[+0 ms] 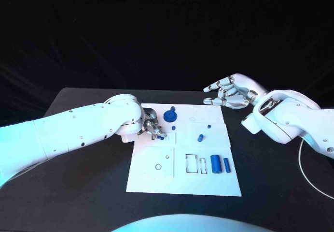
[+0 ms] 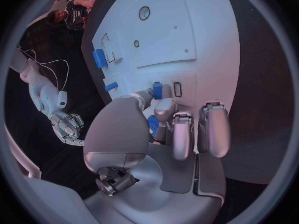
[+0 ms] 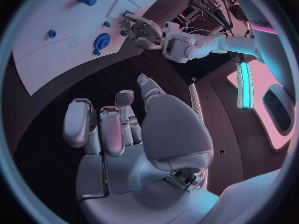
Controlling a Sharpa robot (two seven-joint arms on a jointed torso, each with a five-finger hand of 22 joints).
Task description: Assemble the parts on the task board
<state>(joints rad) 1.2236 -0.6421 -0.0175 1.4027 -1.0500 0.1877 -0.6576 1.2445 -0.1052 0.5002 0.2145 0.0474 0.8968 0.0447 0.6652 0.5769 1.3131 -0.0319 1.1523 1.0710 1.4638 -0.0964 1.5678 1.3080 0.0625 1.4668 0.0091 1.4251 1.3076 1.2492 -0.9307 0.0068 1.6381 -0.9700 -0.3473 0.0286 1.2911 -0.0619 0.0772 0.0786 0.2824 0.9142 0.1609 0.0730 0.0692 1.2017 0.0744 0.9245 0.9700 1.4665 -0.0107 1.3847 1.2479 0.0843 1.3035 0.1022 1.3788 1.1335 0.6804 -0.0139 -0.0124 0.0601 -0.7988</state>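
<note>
L hand (image 1: 152,126) sits over the task board (image 1: 182,181) near its left edge, fingers curled, pinching a small blue part (image 2: 153,124) at the fingertips. Another short blue peg (image 2: 157,90) stands just beyond them. Board: flat white plate w/ outlined slots. Blue round knob piece (image 1: 171,116) close beside the L hand; blue cylinder (image 1: 216,163) lies further off. R hand (image 1: 229,93) hovers off the board's far right corner, fingers apart, holding nothing.

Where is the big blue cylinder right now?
In the head view, the big blue cylinder lies on the white task board, near its right edge, beside a thinner blue cylinder.
</note>
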